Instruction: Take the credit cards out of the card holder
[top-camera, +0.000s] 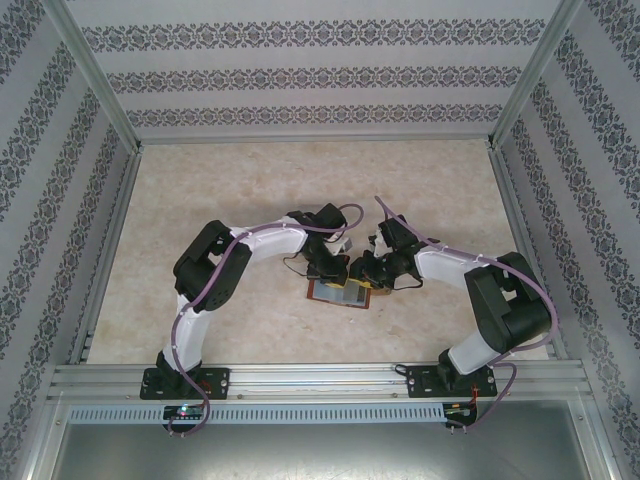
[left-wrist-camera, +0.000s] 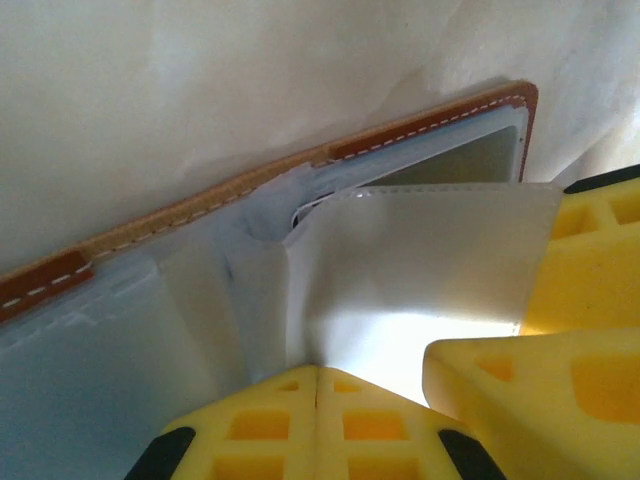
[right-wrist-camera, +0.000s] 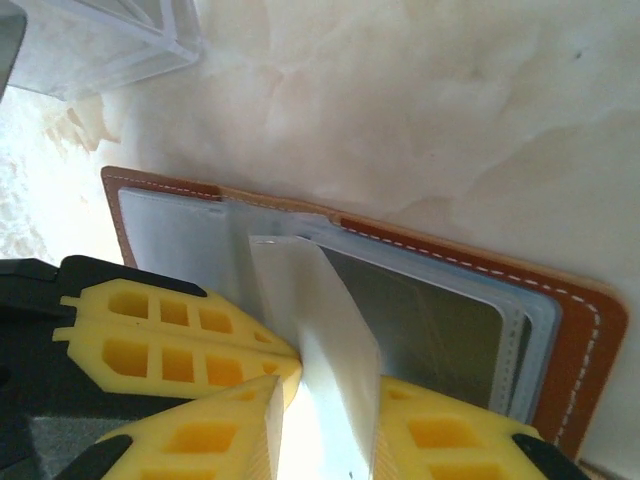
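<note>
Card holder (top-camera: 338, 292) is being shown lying open, leather side down, on the table (top-camera: 250, 190), near its middle and somewhat toward the near edge. A pale inner leaf (right-wrist-camera: 320, 310), stitched along its free edge, is standing raised from the spine fold. One of the credit cards (right-wrist-camera: 420, 320) is judged to be the dark grey panel behind the clear window on the half beyond the leaf. Nothing is being drawn out of a pocket yet.

The right gripper (right-wrist-camera: 328, 390) is being presented at a narrow opening, one finger on each side of the leaf, which is slanting across the gap. Firm clamping is not being shown. The left gripper (left-wrist-camera: 316, 385) is being presented closed, pad against pad, its tips touching the foot of the leaf at the fold. Whether any material is being nipped there cannot be told. A clear plastic tray (right-wrist-camera: 100, 40) is standing just beyond one corner of the holder, apart from it.

The step in hand is judged to be the turning of the leaf to bare a pocket mouth. For a clean result, the holder should be pinned flat at the fold while the leaf is being laid over. The card should then be taken by its exposed edge and slid out along the pocket, low over the table, so that the holder is not being dragged with it.
</note>
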